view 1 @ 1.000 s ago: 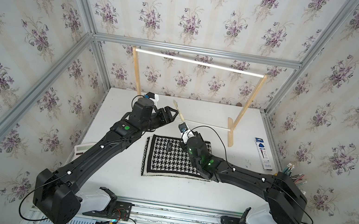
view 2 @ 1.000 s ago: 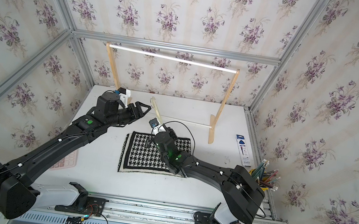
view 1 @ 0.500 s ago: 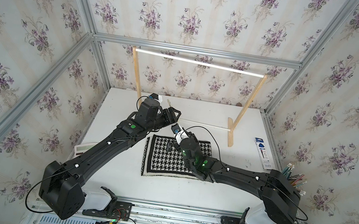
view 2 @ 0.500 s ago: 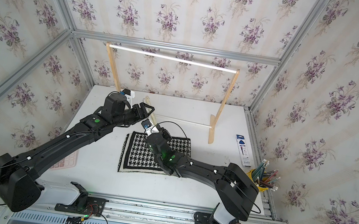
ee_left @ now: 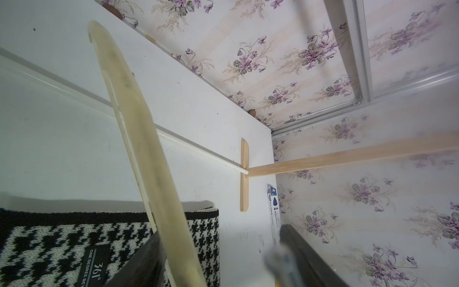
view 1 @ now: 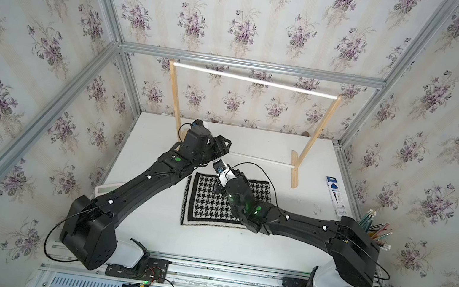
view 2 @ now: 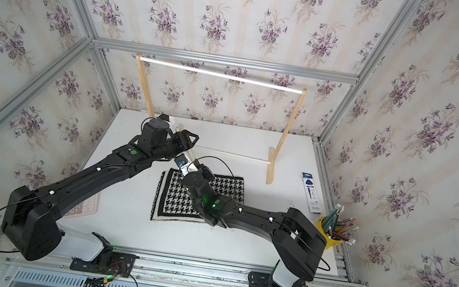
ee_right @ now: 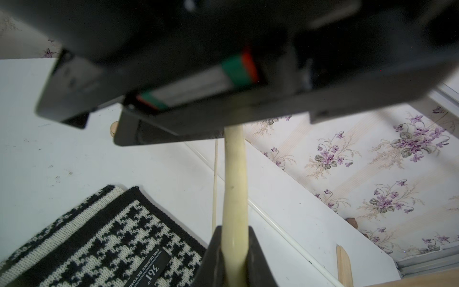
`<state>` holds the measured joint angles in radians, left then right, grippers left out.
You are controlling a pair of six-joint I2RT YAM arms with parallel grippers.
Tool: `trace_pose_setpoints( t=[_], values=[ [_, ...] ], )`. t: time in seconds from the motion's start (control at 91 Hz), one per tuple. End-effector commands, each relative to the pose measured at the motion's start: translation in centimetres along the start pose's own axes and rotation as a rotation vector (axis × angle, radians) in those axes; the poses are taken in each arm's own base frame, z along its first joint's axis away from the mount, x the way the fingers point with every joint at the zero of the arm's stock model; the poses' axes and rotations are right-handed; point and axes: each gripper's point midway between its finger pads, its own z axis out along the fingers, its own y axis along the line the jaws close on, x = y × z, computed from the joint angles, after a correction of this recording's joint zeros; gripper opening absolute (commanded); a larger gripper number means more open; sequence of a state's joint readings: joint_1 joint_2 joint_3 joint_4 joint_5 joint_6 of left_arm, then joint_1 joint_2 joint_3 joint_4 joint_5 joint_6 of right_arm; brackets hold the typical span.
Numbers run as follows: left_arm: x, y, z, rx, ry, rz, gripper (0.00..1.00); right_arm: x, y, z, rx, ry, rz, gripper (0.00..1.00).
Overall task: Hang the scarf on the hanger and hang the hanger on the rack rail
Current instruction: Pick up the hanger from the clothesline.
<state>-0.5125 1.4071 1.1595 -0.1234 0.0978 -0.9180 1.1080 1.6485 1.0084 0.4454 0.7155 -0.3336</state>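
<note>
In both top views the two arms fill the middle. The left gripper [view 1: 223,147] is spread around the hanger [ee_left: 139,119], which the right gripper [ee_right: 234,248] clamps. The rack [view 1: 318,133] and its low rod [view 1: 260,159] bar the upper centre. Bare table [view 1: 221,249] below the scarf [view 1: 205,206] is free. A pencil cup [view 2: 331,243] stands at the right edge.

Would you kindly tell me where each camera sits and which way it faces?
Top views: high over the front rail, looking down toward the back wall; left arm, right arm, scarf and rack show.
Left wrist: on the left arm, looking along the open left gripper, past the hanger, toward the rack's foot.
Right wrist: on the right arm, looking along the right gripper, shut on the hanger, with the left arm's dark body close ahead.
Shared: both wrist views show the hanger and the scarf's label.
</note>
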Motion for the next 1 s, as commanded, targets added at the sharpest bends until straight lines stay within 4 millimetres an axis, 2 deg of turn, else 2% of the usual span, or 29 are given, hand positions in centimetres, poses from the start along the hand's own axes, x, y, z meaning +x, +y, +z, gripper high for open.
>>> trace_pose_setpoints(
  t=[0.0,0.176,0.341,0.451,0.648,0.725,0.791,0.989],
  values=[
    [-1.1,-0.7,-0.1,0.019,-0.051,0.001,0.7,-1.0,0.0,0.0,0.007,-0.029,0.018,0.0],
    [-1.3,-0.7,-0.3,-0.002,-0.055,0.01,0.67,-0.5,0.2,0.3,0.015,-0.018,0.01,0.0],
    [-1.5,-0.5,-0.6,-0.032,-0.051,0.02,0.56,-0.6,0.0,0.5,0.039,-0.018,0.018,0.0],
    [-1.5,-0.3,-0.8,-0.049,-0.055,0.026,0.45,-0.7,-0.1,0.6,0.047,-0.022,0.029,0.0],
    [-1.5,0.1,-0.7,-0.063,-0.059,0.023,0.38,-0.8,-0.1,0.5,0.05,-0.027,0.048,0.0],
    [-1.4,-0.1,-0.7,-0.06,-0.056,0.023,0.3,-0.8,0.0,0.5,0.046,-0.03,0.053,0.0],
    [-0.9,0.7,0.5,-0.081,-0.034,0.021,0.22,-0.9,0.1,0.5,0.045,-0.033,0.059,0.0],
    [-0.8,0.5,0.9,-0.085,-0.021,0.026,0.0,-0.8,0.3,0.5,0.043,-0.035,0.074,0.0]
  ],
)
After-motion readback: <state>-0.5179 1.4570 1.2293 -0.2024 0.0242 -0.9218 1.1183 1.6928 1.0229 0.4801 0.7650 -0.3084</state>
